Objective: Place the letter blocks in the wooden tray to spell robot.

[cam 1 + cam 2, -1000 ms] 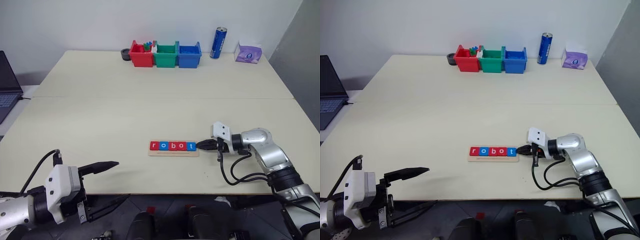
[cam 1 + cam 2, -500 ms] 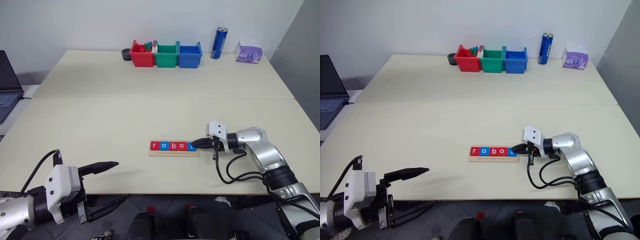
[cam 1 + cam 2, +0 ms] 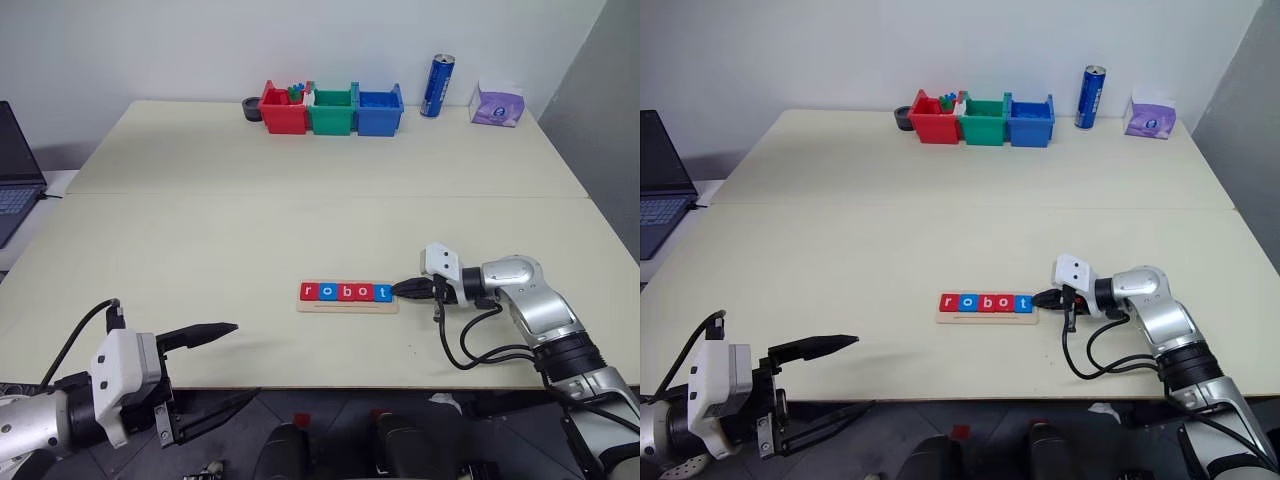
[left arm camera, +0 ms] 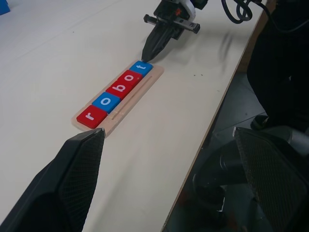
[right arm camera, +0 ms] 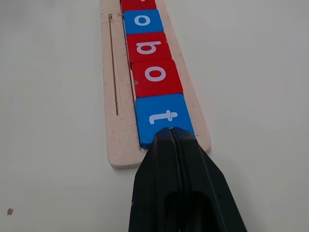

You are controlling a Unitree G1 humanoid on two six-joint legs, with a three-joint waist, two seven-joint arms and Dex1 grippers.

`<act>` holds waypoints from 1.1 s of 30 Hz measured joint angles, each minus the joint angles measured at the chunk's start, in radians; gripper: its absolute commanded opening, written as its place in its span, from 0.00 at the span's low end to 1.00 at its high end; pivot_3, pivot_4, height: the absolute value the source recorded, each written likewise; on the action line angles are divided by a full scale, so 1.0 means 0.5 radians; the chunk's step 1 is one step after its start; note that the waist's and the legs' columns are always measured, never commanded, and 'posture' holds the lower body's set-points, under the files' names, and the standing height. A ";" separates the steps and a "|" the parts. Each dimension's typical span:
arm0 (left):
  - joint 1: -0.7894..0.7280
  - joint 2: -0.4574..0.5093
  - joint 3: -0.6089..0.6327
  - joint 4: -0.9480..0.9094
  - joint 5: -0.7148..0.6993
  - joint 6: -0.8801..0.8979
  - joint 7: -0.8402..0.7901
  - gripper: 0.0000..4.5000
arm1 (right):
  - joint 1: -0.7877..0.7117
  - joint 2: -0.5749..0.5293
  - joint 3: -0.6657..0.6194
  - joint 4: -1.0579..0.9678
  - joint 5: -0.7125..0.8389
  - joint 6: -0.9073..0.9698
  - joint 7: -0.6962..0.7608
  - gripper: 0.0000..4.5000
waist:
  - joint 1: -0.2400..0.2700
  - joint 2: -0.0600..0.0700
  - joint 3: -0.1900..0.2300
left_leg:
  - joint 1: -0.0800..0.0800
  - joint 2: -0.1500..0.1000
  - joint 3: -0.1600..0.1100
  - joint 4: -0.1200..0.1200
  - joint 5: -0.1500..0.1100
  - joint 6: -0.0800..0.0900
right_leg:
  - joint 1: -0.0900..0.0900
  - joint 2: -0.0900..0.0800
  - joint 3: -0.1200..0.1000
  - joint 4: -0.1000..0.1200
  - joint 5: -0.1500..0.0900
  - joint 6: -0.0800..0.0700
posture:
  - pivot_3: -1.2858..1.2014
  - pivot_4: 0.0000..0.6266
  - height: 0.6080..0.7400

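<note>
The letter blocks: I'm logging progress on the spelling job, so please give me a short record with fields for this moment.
letter blocks: five in a row, reading r, o, b, o, t; colours red, blue, red, red, blue
wooden tray: lies flat on the table, blocks on it
right gripper: fingers shut, tip at the t block's outer edge
left gripper: fingers open, at the table's near edge, apart from the tray
spelling: complete as laid

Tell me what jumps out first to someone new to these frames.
The letter blocks: red and blue tiles spelling "robot" in a row on the wooden tray near the table's front edge. The right gripper, shut, points its tip at the blue t block at the row's right end. The left gripper hangs open off the table's front-left edge.
</note>
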 measured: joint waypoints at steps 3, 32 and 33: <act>-0.007 0.002 0.000 0.000 0.000 0.001 0.000 1.00 | 0.000 0.026 0.008 0.000 -0.004 -0.007 -0.020 0.01 | 0.000 0.000 0.000 | 0.000 0.000 0.000 0.000 0.000 0.000 | 0.000 0.000 0.000 0.000 0.000 0.000 | 0.52 0.24 1.00; -0.021 0.003 0.000 0.009 0.005 0.001 0.000 1.00 | 0.024 -0.013 0.026 0.013 -0.001 -0.028 -0.007 0.01 | 0.000 0.000 0.000 | 0.000 0.000 0.000 0.000 0.000 0.000 | 0.000 0.000 0.000 0.000 0.000 0.000 | 0.52 0.24 1.00; -0.017 0.003 0.000 0.009 0.005 0.001 0.000 1.00 | 0.024 -0.003 0.030 0.013 -0.002 -0.029 -0.009 0.01 | 0.000 0.000 0.000 | 0.000 0.000 0.000 0.000 0.000 0.000 | 0.000 0.000 0.000 0.000 0.000 0.000 | 0.52 0.24 1.00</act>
